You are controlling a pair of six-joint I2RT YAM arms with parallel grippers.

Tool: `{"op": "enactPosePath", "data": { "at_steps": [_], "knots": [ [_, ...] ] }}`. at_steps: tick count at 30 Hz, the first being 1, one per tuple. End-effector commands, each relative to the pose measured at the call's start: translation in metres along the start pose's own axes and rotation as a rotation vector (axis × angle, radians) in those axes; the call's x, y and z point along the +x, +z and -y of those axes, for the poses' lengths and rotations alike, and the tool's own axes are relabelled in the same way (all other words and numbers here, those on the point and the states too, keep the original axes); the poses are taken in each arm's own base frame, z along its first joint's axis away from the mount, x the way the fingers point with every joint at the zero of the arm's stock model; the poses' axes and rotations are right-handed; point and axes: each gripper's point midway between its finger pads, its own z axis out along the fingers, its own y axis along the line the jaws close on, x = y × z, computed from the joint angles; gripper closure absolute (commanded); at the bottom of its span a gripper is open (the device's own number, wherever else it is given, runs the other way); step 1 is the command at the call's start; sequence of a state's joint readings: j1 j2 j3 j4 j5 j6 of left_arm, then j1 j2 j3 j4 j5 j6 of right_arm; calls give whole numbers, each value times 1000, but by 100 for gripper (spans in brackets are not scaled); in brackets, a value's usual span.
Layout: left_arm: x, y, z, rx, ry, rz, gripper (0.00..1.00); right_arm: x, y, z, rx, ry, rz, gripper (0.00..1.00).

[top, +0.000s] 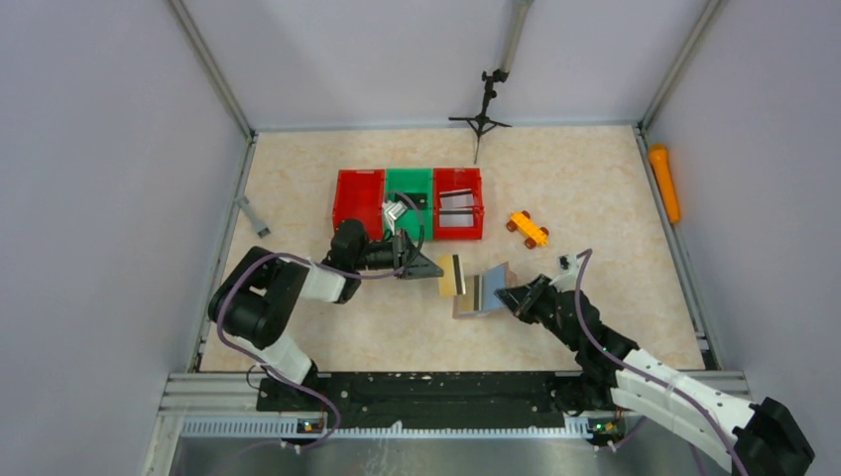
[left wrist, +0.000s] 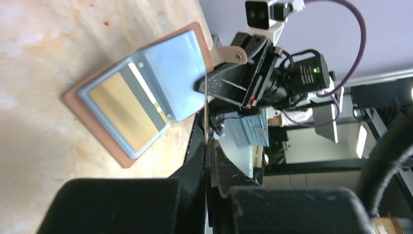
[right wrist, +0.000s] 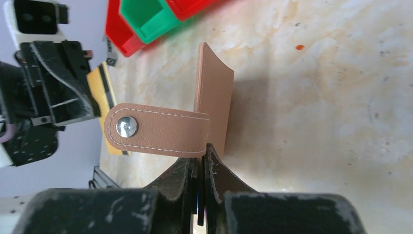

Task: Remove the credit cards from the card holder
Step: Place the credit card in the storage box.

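Status at inspection: the card holder (top: 479,296) lay opened on the table (top: 595,317), just toward 5 o'clock of the table's middle. One leaf lay flat on the surface and the other cover stood raised.

The right gripper (top: 513,296) was at 3 o'clock of the holder. Its fingers were pressed together on the raised tan cover, with the snap strap (right wrist: 156,129) folded across just above the fingertips in the right wrist view.

The left gripper (top: 436,268) was at 9 o'clock of the holder. It was pinching a tan-gold card (top: 451,276) with a dark stripe, held on edge just beside the holder; no contact between that card and the holder could be confirmed. In the left wrist view this card showed only as a thin line.

A second gold card (left wrist: 126,105) sat inside the grey sleeve of the flat leaf.

Three bins stood in a row at 11 o'clock of the holder: left red bin (top: 358,188), green bin (top: 421,183) and right red bin (top: 480,203). The right red bin held two white-grey cards (top: 456,206) with dark stripes. In the green bin no item could be identified. An orange toy car (top: 527,228) stood at 1 o'clock of the holder, apart from it.
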State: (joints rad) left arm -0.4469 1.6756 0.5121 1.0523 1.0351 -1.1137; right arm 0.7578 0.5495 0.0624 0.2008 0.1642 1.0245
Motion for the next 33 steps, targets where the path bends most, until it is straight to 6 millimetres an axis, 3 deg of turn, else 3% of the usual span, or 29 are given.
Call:
{"op": "enactPosePath", "data": {
  "at_steps": [1,5,8,15,20,26,28,33],
  "knots": [
    [-16,-17,-11,-90,79,89,100,-21,0,-13,0,1,66,100],
    [-33,-36,-34,-278,106,162,100,-25,0,-16,4,-57,72,100],
    [-47,-50,-40,-449,146,201,100,-31,-1,-20,6,-134,78,100],
    [-97,-111,-27,-937,375,322,100,-45,-3,-32,14,-329,72,100],
    [-128,-142,-7,-1122,558,400,100,-56,-5,-41,18,-437,77,100],
    [-151,-181,-23,-1418,674,358,100,-59,-2,-40,16,-470,103,100],
    [-159,-184,-24,-1461,739,320,100,-56,0,-40,-2,-465,103,100],
    [-176,-169,-22,-1394,1080,174,100,-48,7,-40,-21,-440,81,100]
  ]
}}
